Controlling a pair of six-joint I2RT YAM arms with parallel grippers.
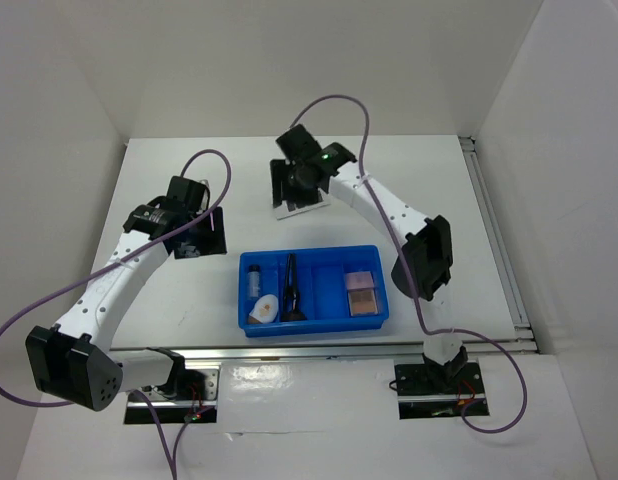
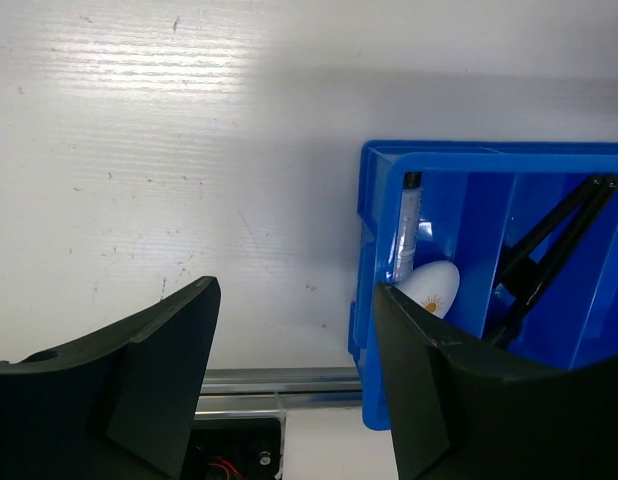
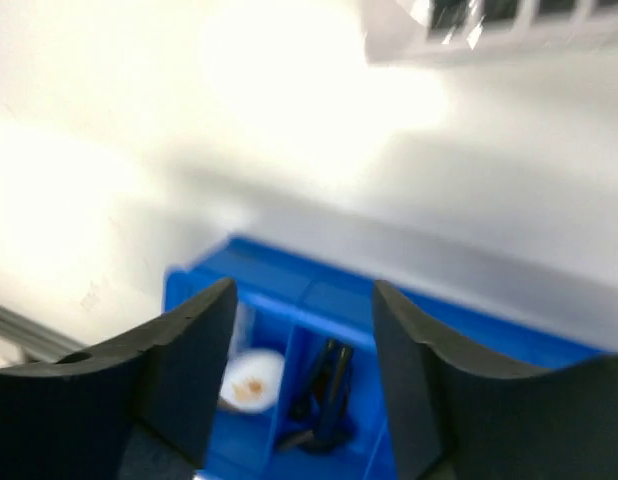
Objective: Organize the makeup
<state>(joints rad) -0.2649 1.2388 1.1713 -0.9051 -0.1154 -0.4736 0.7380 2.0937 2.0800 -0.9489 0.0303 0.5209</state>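
The blue divided tray (image 1: pixel 375 318) holds a clear black-capped vial (image 1: pixel 255 279), a white oval piece (image 1: pixel 264 309), black brushes (image 1: pixel 290 290) and two pink/tan squares (image 1: pixel 361 293). The clear palette with dark pans (image 1: pixel 303 206) lies on the table behind the tray, partly under my right gripper (image 1: pixel 287 188), which is open and empty above it. In the right wrist view the palette (image 3: pixel 489 20) is blurred at the top edge, and the gripper (image 3: pixel 304 300) frames the tray (image 3: pixel 289 275). My left gripper (image 1: pixel 199 235) is open and empty, left of the tray. In the left wrist view it (image 2: pixel 294 300) shows beside the tray wall (image 2: pixel 367 250), vial (image 2: pixel 407 225) and oval (image 2: pixel 434 285).
White walls enclose the table on the left, back and right. A metal rail (image 1: pixel 319 350) runs along the near edge, also in the left wrist view (image 2: pixel 269 380). The right arm's elbow (image 1: pixel 424 258) hangs just right of the tray.
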